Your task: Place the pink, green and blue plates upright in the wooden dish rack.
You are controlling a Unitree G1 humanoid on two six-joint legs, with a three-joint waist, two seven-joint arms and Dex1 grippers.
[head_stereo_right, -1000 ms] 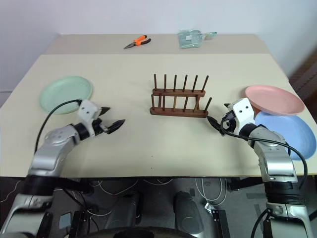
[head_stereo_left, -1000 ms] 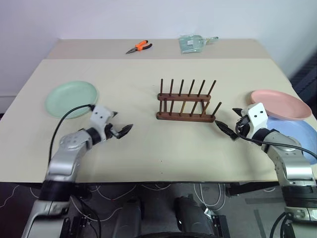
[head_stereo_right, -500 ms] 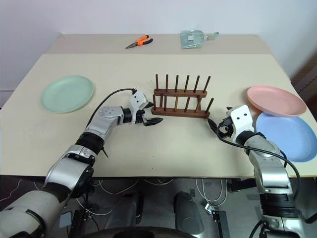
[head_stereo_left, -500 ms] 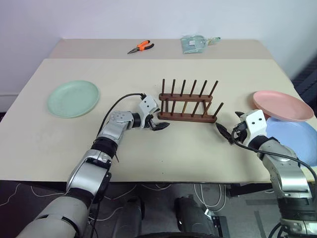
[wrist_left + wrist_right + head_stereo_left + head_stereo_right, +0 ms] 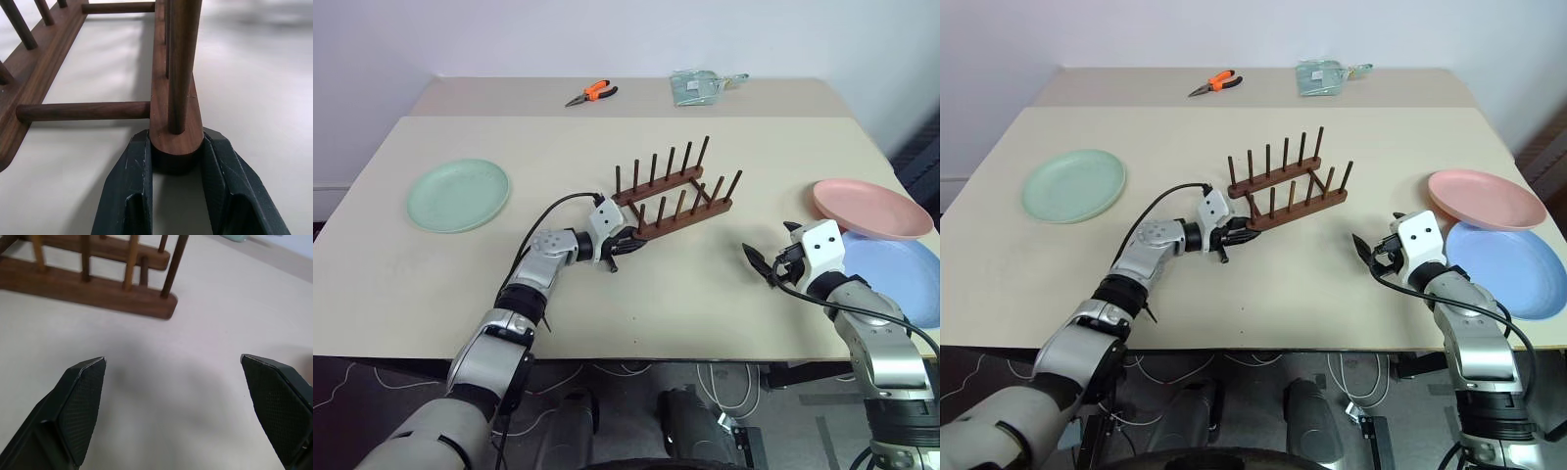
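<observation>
Beige table [image 5: 607, 323]: wooden dish rack [image 5: 671, 191] mid-table, skewed. Left gripper [image 5: 176, 161] pinches near rail end; right gripper [image 5: 766, 258] spread, empty. Risk: one-end grip lets rack pivot or tip. Green plate [image 5: 458, 194], pink plate [image 5: 873, 207], blue plate [image 5: 899, 274] lie flat, unracked.

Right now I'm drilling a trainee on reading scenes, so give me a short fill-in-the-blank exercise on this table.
1. The left claw is shut on one end of the wooden dish rack's ____ rail.
2. The right claw stands ____ over bare table.
3. The pink plate partly overlaps the ____ plate.
4. The green plate lies ____ on the table, not in the rack.

Missing words: base; open; blue; flat
</observation>
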